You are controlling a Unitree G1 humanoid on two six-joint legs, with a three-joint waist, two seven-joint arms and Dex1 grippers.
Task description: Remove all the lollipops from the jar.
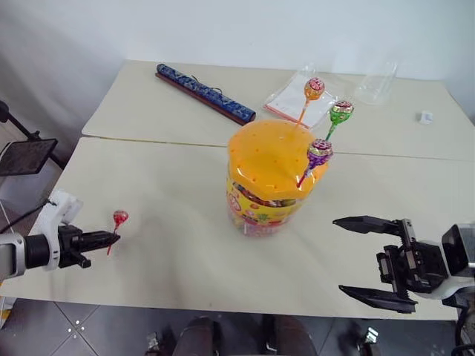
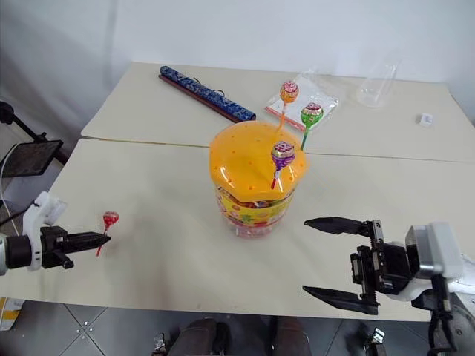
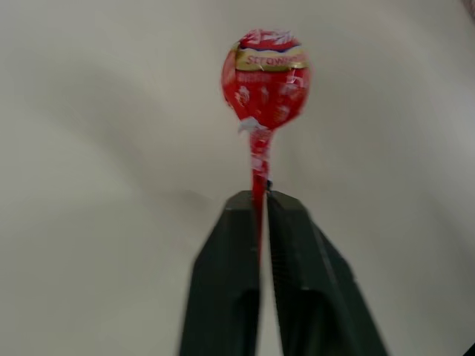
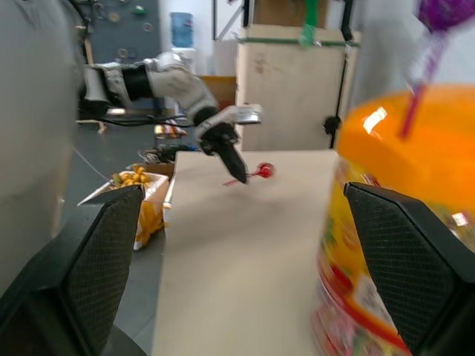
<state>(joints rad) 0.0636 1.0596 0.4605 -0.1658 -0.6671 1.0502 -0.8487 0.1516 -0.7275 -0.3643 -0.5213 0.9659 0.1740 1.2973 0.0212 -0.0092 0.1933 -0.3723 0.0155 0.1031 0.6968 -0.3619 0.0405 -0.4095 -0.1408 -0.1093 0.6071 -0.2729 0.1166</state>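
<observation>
Left eye view: the jar point(image 1: 269, 178), a clear tub with a yellow-red label and an orange domed lid, stands at the centre of the frame on the beige table point(image 1: 171, 222). Three lollipops stand with their sticks in the lid: the orange lollipop point(image 1: 314, 89) uppermost, the green lollipop point(image 1: 341, 113) just below and to its right, and the purple lollipop point(image 1: 319, 154) lowest, at the lid's right edge. At the lower left, the left gripper point(image 1: 111, 239) grips the stick of the red lollipop point(image 1: 119, 217), its fingers nearly together, well apart from the jar. At the lower right, the right gripper point(image 1: 356, 256) has its fingers spread wide and holds nothing, pointing toward the jar. Near the top of the frame lie a long dark blue box point(image 1: 204, 93), a clear plastic bag point(image 1: 293, 100), a clear plastic cup point(image 1: 375, 83) on its side and a small white object point(image 1: 425, 116).

Right eye view: the same layout.

Left wrist view: the two black fingers point(image 3: 226, 289) pinch the red stick between them, the candy head above them in the upper middle of the frame, over bare table.

Right wrist view: the spread fingers point(image 4: 401, 259) sit at the lower corners; the jar is at the right, the purple lollipop's stick at the upper right, and the left gripper with the red lollipop is mid-frame.
</observation>
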